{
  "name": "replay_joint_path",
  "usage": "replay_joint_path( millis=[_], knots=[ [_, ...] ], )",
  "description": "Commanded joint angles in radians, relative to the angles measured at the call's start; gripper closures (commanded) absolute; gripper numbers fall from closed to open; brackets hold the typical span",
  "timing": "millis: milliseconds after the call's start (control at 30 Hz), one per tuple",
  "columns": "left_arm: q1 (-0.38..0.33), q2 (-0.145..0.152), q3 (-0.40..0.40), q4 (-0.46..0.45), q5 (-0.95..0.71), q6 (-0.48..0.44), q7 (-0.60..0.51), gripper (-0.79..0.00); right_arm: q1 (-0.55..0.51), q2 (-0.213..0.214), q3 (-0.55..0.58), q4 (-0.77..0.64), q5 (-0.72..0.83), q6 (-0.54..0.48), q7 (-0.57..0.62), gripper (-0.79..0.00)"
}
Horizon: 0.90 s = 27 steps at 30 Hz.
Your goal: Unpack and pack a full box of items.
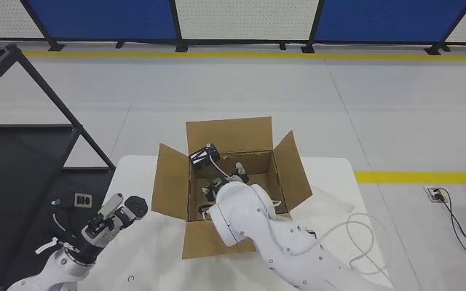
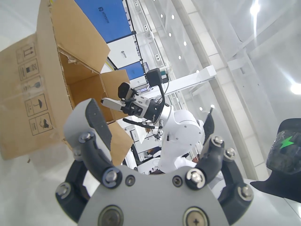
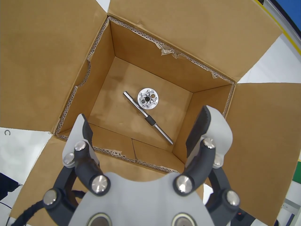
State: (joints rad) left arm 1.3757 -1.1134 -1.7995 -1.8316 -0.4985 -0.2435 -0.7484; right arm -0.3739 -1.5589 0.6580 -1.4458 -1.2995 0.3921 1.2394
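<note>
An open cardboard box (image 1: pixel 229 134) stands in the middle of the white table, all flaps folded outward. On its floor lie a thin metal rod (image 3: pixel 135 105) with a dark sleeve and, touching it, a round metal disc (image 3: pixel 148 98) with holes. My right gripper (image 3: pixel 144 115) hangs open above the box opening, well above both parts, holding nothing. In the top view it (image 1: pixel 224 180) sits inside the box outline. My left gripper (image 2: pixel 150 109) is open and empty, out to the left of the box (image 2: pixel 47 71) over the table's left part (image 1: pixel 125 209).
A small C-shaped ring (image 1: pixel 130 278) lies on the table (image 1: pixel 145 247) near the front edge. White cables (image 1: pixel 357 233) trail over the table's right side. A black metal frame (image 1: pixel 44 94) stands to the left, blue partition panels (image 1: pixel 240 18) at the back.
</note>
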Motion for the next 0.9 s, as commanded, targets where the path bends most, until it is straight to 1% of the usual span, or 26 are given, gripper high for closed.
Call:
replay_joint_path(
  millis=[0, 67, 100, 133, 167, 233, 367, 433, 567, 667, 767, 867],
  knots=[
    [-0.007, 0.0, 0.0, -0.001, -0.013, 0.023, 0.032, -0.785, -0.001, -0.006, 0.021, 0.045, 0.053, -0.03, -0.026, -0.785],
    [-0.006, -0.001, -0.005, -0.001, -0.024, 0.032, 0.056, -0.785, 0.025, -0.02, 0.037, 0.125, 0.108, -0.036, -0.041, -0.785],
    [-0.004, -0.001, -0.008, -0.001, -0.035, 0.039, 0.064, -0.785, 0.042, -0.029, 0.044, 0.179, 0.129, -0.011, -0.048, -0.785],
    [-0.001, -0.001, -0.012, -0.001, -0.047, 0.053, 0.074, -0.785, 0.059, -0.04, 0.039, 0.226, 0.156, -0.01, -0.054, -0.785],
    [0.0, -0.001, -0.016, -0.005, -0.057, 0.064, 0.08, -0.785, 0.075, -0.051, 0.035, 0.275, 0.195, -0.032, -0.062, -0.785],
    [0.005, 0.0, -0.027, -0.009, -0.077, 0.073, 0.076, -0.785, 0.115, -0.074, 0.032, 0.395, 0.238, -0.015, -0.081, -0.785],
    [0.014, 0.001, -0.039, -0.014, -0.088, 0.076, 0.076, -0.785, 0.175, -0.123, 0.014, 0.581, 0.352, -0.057, -0.12, -0.785],
    [0.014, 0.001, -0.039, -0.014, -0.088, 0.076, 0.076, -0.785, 0.2, -0.146, 0.002, 0.667, 0.383, -0.07, -0.136, -0.785],
    [0.014, 0.001, -0.039, -0.014, -0.088, 0.076, 0.076, -0.785, 0.24, -0.192, -0.014, 0.814, 0.44, -0.072, -0.183, -0.785],
    [0.014, 0.001, -0.039, -0.014, -0.088, 0.076, 0.076, -0.785, 0.257, -0.217, -0.013, 0.89, 0.468, -0.053, -0.23, -0.785],
    [0.014, 0.001, -0.039, -0.014, -0.088, 0.076, 0.076, -0.785, 0.265, -0.238, -0.001, 0.966, 0.51, -0.05, -0.297, -0.785],
    [0.014, 0.001, -0.039, -0.014, -0.088, 0.076, 0.076, -0.785, 0.274, -0.259, 0.002, 1.025, 0.533, -0.052, -0.339, -0.785]
  ],
)
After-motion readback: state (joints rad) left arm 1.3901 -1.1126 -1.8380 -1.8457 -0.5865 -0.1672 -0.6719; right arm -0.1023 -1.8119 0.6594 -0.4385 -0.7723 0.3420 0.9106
